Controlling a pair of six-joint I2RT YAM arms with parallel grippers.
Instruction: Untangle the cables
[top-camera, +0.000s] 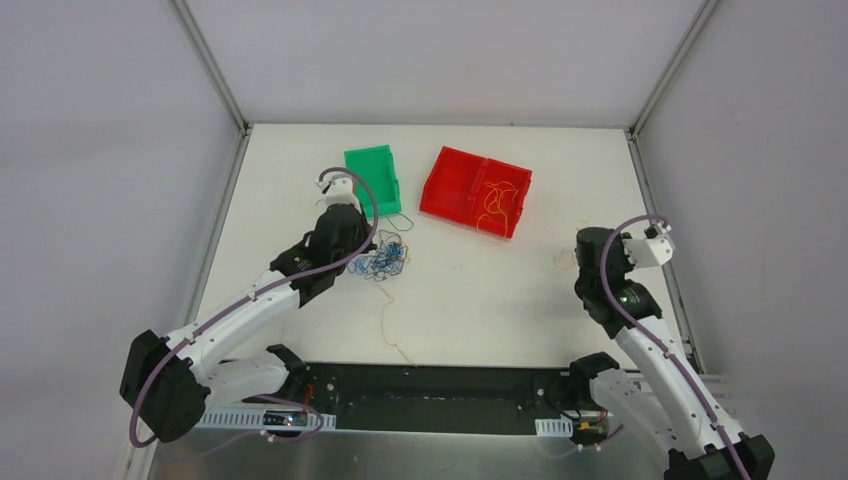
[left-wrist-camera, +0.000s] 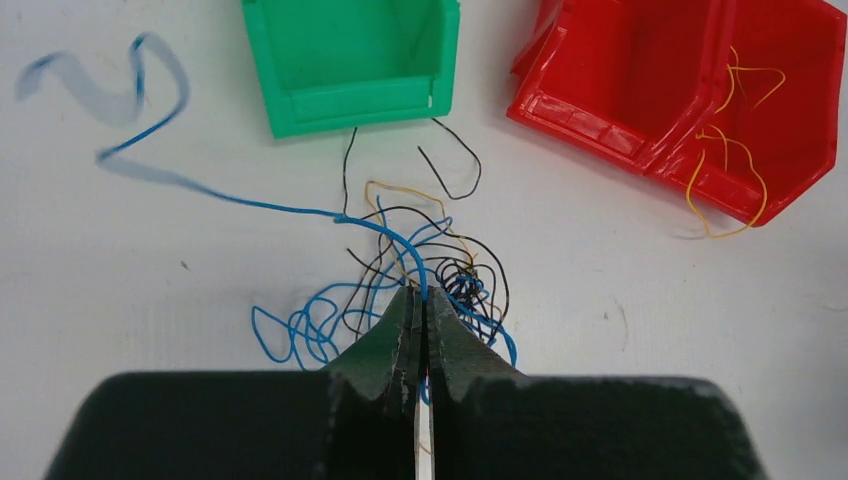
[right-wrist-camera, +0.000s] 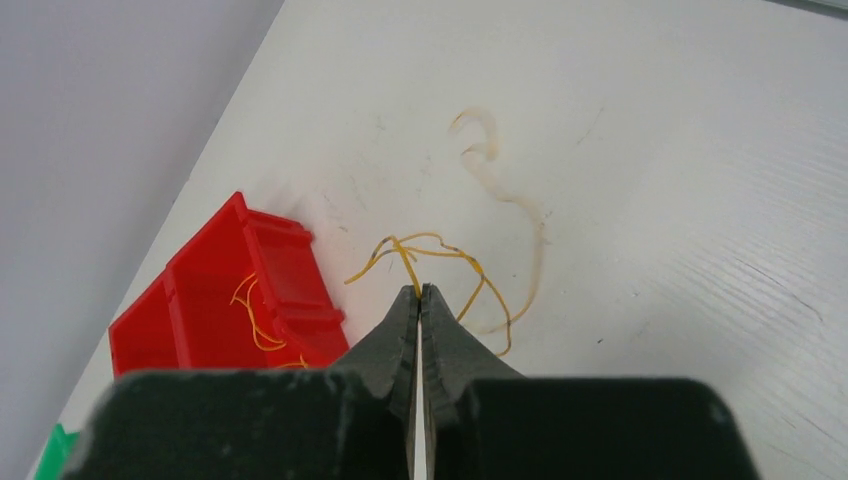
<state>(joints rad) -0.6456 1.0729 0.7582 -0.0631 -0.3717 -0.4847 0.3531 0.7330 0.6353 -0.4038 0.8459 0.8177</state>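
Note:
The cables lie as a knot of blue, black and yellow wires (top-camera: 388, 256) left of the table's middle. My left gripper (left-wrist-camera: 424, 293) is shut on a blue wire (left-wrist-camera: 260, 205) above the knot. That strand runs left and far and ends blurred. In the top view the left gripper (top-camera: 368, 256) sits at the knot's left side. My right gripper (right-wrist-camera: 420, 288) is shut on a yellow wire (right-wrist-camera: 470, 265) above the table on the right. In the top view the right gripper (top-camera: 580, 262) holds that faint yellow wire (top-camera: 565, 260).
A green bin (top-camera: 368, 160) stands behind the knot, with a loose black wire (left-wrist-camera: 455, 170) in front of it. A red two-part bin (top-camera: 440, 200) has yellow wires (top-camera: 500, 200) in its right half. One yellow strand (top-camera: 392, 325) lies toward the near edge.

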